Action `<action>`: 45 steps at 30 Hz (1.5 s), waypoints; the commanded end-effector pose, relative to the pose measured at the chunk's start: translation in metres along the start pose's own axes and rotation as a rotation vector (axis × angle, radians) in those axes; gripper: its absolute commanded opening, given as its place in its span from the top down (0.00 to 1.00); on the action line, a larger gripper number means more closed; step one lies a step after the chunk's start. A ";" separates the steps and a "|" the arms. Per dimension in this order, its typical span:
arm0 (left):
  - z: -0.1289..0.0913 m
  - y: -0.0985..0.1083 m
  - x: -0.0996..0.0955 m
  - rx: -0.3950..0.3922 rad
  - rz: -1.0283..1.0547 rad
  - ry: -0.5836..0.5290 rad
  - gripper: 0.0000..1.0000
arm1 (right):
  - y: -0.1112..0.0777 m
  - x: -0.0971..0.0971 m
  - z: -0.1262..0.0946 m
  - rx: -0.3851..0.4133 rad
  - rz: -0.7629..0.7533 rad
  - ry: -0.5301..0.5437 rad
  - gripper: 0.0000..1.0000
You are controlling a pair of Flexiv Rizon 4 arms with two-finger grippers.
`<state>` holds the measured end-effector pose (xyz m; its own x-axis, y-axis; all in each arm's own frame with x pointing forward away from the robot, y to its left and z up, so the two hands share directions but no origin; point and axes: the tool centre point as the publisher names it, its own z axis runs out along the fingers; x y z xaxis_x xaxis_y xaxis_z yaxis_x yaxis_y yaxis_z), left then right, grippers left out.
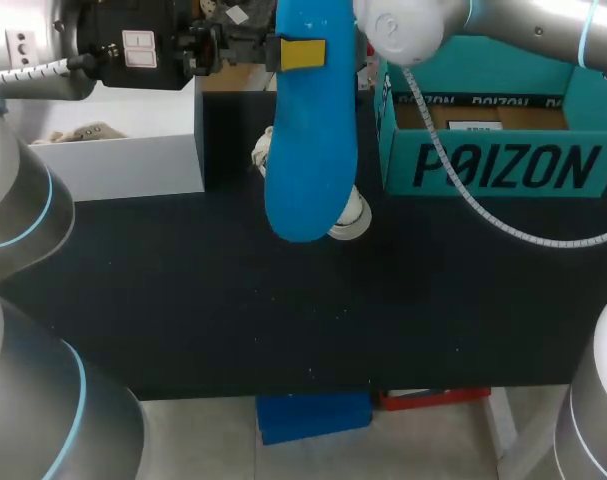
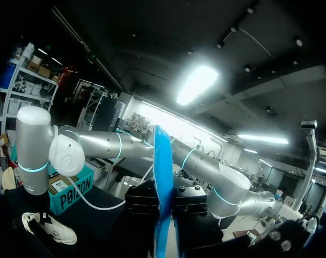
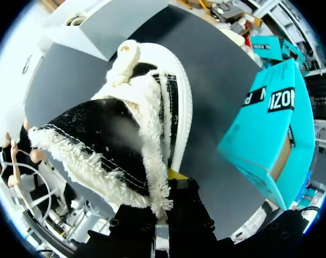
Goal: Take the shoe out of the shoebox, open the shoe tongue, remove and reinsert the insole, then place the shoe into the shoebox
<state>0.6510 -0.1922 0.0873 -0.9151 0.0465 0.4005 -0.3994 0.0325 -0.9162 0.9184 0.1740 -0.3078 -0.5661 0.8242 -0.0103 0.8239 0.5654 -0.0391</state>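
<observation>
Blue insole [image 1: 308, 150] pinched in left gripper [image 2: 164, 200], long axis across fingers, left of box [image 1: 493, 165], right gripper [image 3: 164, 210] nipping shoe [image 3: 152, 107] collar, toe pointing toward the near table edge.

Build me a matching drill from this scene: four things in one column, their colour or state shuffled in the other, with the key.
Things
1. insole
2. shoe
3. shoebox
4. box at the table's left

States
A. teal, open-topped
B. white, something pale lying inside
C. blue, held up clear of the table by the left tool
D. black and white with fleecy lining, collar pinched in the right tool

Pairs: 1-C, 2-D, 3-A, 4-B
</observation>
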 end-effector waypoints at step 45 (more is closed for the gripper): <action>0.001 -0.001 0.000 -0.004 -0.002 -0.003 1.00 | -0.026 0.028 0.091 -0.076 0.551 0.159 1.00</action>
<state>0.6509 -0.1923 0.0873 -0.9151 0.0466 0.4005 -0.3993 0.0325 -0.9162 0.8776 0.1779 -0.3937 -0.0488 0.9895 0.1363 0.9988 0.0490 0.0014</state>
